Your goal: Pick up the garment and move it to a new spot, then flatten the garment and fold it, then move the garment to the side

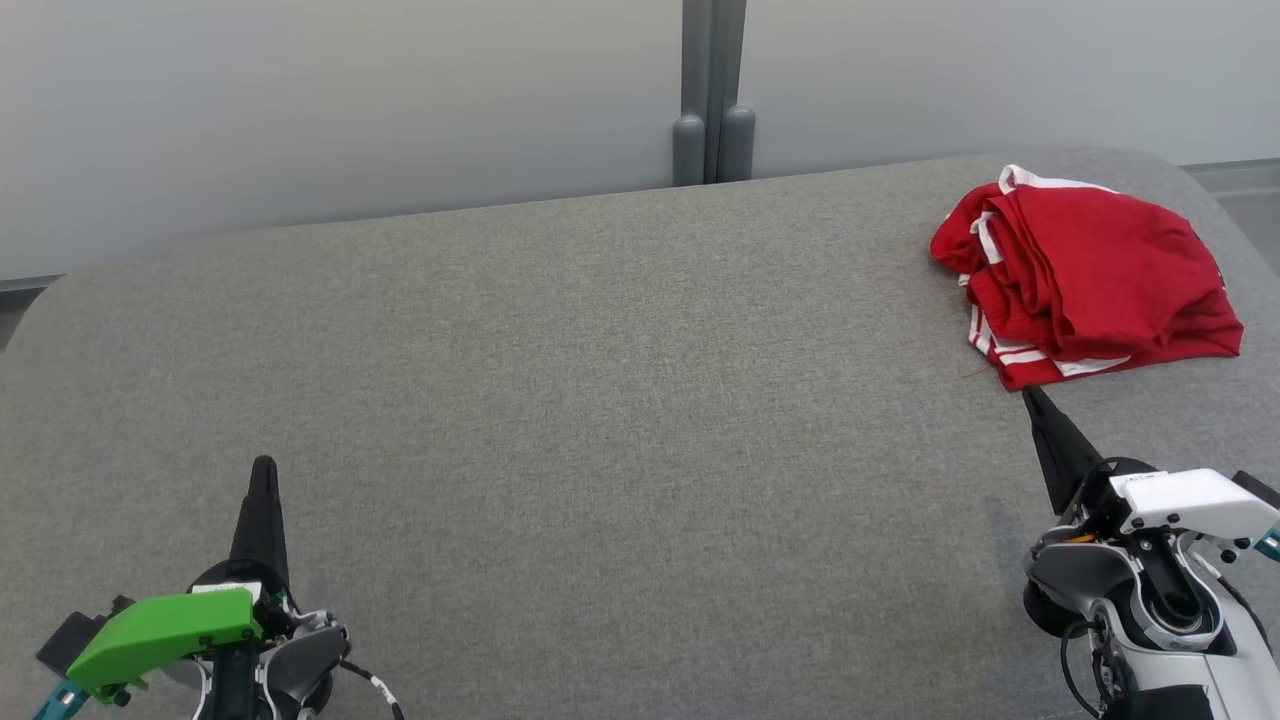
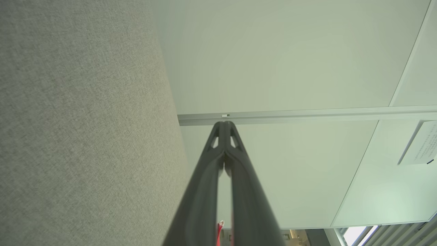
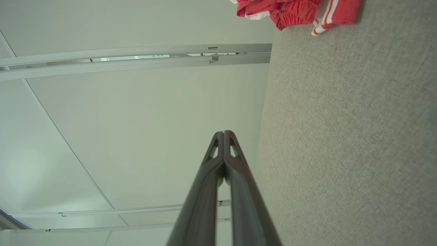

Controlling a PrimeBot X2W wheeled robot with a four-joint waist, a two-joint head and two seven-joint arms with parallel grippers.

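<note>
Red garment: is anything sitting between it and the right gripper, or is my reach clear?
Nothing visible stands in the way. The right gripper, jaws shut, points toward the near edge of the red garment, and what lies between them is bare grey cushion.

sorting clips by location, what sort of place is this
Probably an office or lab test room, not a home: pale partition panels joined by a grey post stand behind a wide grey fabric-covered surface, and a printed notice hangs on one panel.
</note>
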